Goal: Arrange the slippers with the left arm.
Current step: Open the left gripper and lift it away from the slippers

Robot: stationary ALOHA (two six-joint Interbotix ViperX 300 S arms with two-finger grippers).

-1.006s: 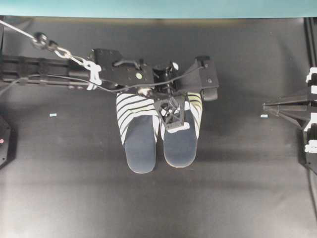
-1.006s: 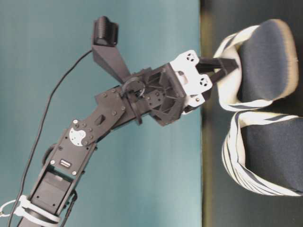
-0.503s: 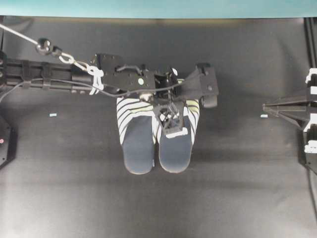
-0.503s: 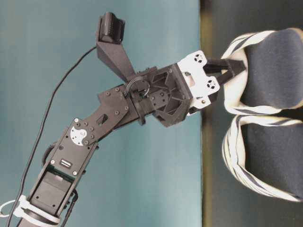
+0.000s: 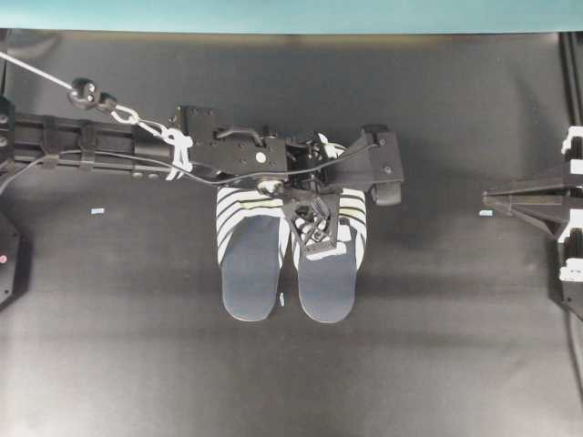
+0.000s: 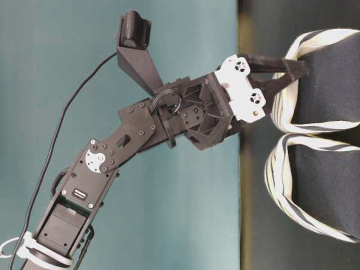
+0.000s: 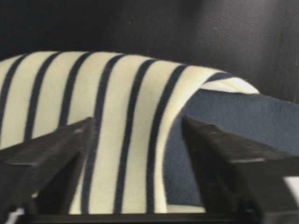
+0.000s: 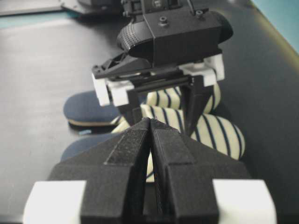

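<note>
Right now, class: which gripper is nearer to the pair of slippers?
Left. The left gripper is right over the slippers, fingers straddling one striped toe cover. The right gripper sits shut at the table's right edge, well away from them.

Desk (image 5: 437, 364): black, matte surface.
Backdrop (image 5: 291, 15): teal strip at 12 o'clock.
Tape bits (image 5: 97, 211): pale, at 9 and 3 o'clock.

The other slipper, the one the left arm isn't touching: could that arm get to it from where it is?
Probably yes. The free slipper lies right beside the one under the left gripper, with nothing between them.
</note>
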